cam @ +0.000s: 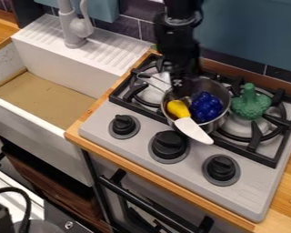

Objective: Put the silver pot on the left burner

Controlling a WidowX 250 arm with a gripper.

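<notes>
In the camera view, we see the pincer dark against the dark arm, its tip blurred at the silver pot's rim. We cannot tell whether it is wide, narrow or holding the pot. The arm hides part of the pot's far rim, and its upper end is cut off above the pincer.

Around the pincer, we see the sink and faucet off to the sink side, and a green toy vegetable on the burner at the other side. Nearer the camera than the pincer are 3 black knobs. Just below it, a yellow-handled white knife leans out over the pot's near rim, beside blue toy grapes inside.

We find the pot under and just beside the pincer, mostly on the side away from the sink, between the 2 burners. The left burner lies near the pincer, on its sink side.
</notes>
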